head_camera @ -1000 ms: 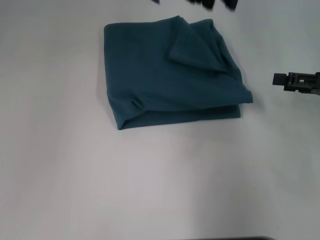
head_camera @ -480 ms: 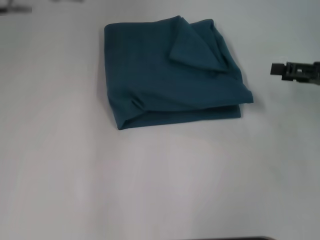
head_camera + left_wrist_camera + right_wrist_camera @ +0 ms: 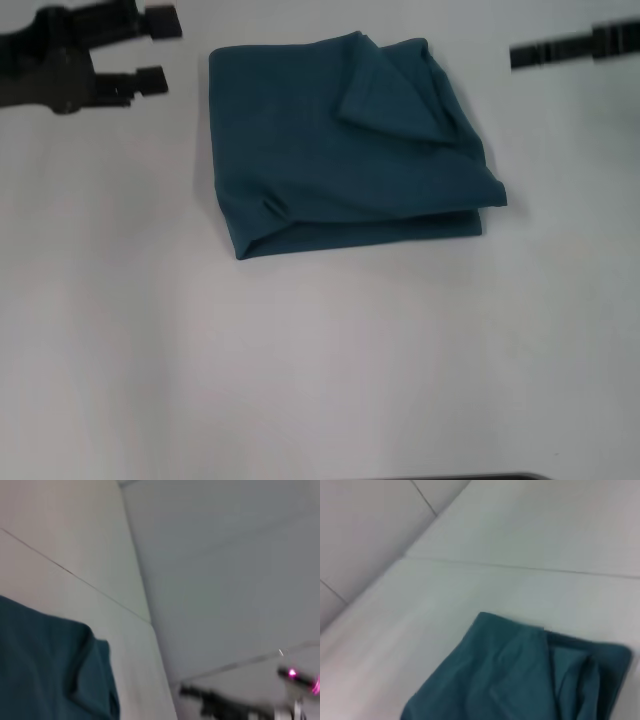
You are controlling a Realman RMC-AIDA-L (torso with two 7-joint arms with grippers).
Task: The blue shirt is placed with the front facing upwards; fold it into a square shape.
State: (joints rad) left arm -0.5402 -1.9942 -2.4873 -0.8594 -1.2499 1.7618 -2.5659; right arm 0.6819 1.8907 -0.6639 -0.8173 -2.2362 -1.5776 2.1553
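Head view: folded blue shirt (image 3: 345, 145) on table (image 3: 320, 370); left gripper (image 3: 158, 50) fingers apart, empty; right gripper (image 3: 520, 55) unclear.

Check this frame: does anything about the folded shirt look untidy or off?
Mostly tidy: the shirt lies as a rough square on the table. One triangular flap sits turned over on its far right corner, and the right edge bulges past the lower layer. The left gripper, open, and the right gripper are both clear of it.

A plain dark teal-blue is shown by the folded shirt (image 3: 340, 140), with no print visible. The table (image 3: 320, 370) is seen as pale grey-white. Both the left gripper (image 3: 155, 48) and right gripper (image 3: 520, 55) are black.
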